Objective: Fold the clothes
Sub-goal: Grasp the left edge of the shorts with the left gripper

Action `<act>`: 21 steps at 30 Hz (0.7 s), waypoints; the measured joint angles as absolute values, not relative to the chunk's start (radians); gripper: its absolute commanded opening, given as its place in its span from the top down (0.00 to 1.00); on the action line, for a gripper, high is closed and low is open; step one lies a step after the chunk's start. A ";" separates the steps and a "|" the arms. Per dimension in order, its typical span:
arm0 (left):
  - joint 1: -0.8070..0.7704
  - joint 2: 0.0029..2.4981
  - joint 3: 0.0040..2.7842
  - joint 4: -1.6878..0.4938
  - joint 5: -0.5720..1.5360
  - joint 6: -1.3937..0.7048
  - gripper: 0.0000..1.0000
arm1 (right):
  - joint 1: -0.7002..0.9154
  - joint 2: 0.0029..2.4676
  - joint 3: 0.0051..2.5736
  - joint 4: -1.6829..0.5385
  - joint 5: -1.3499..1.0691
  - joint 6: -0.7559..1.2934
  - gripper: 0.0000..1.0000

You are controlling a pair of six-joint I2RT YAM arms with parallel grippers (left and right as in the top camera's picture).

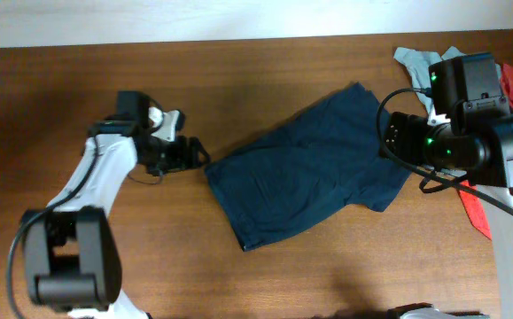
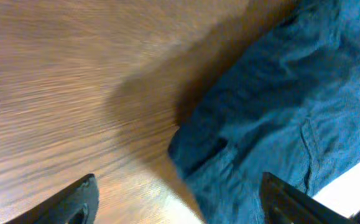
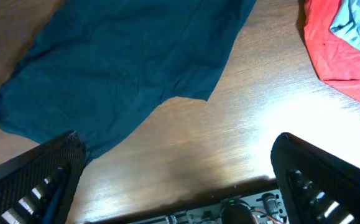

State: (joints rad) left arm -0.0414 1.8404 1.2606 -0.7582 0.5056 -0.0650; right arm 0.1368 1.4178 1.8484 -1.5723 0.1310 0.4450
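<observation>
The dark navy blue shorts (image 1: 305,168) lie spread flat on the wooden table, running from lower left to upper right. My left gripper (image 1: 198,155) is open and empty just left of the shorts' left corner; in the left wrist view that corner (image 2: 273,106) lies between the open fingers (image 2: 176,199). My right gripper (image 1: 389,142) is open and empty above the shorts' right edge. The right wrist view shows the shorts (image 3: 124,68) ahead of the open fingers (image 3: 173,180).
A red garment (image 1: 478,208) and a grey garment (image 1: 415,62) lie at the right edge under the right arm; the red one also shows in the right wrist view (image 3: 341,56). The table's far edge (image 1: 194,42) meets a white wall.
</observation>
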 measured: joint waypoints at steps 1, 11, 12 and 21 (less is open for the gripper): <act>-0.057 1.860 1.261 -0.751 0.511 -0.065 0.15 | 0.137 1.418 1.848 -1.574 0.131 0.445 0.04; -0.193 1.942 1.273 -0.753 0.523 -0.064 0.99 | 0.137 1.418 1.848 -1.583 0.150 0.445 0.01; -0.189 1.942 1.296 -0.785 0.520 -0.062 0.99 | 0.137 1.418 1.848 -1.583 0.154 0.445 0.00; -0.164 1.893 1.775 -1.143 0.325 -0.031 1.00 | 0.137 1.481 1.849 -1.583 0.171 0.445 0.00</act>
State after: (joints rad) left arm -0.1638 1.8935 1.7752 -1.1435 0.3248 -0.0311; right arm 0.1368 1.4807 1.8488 -1.5826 0.1707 0.4450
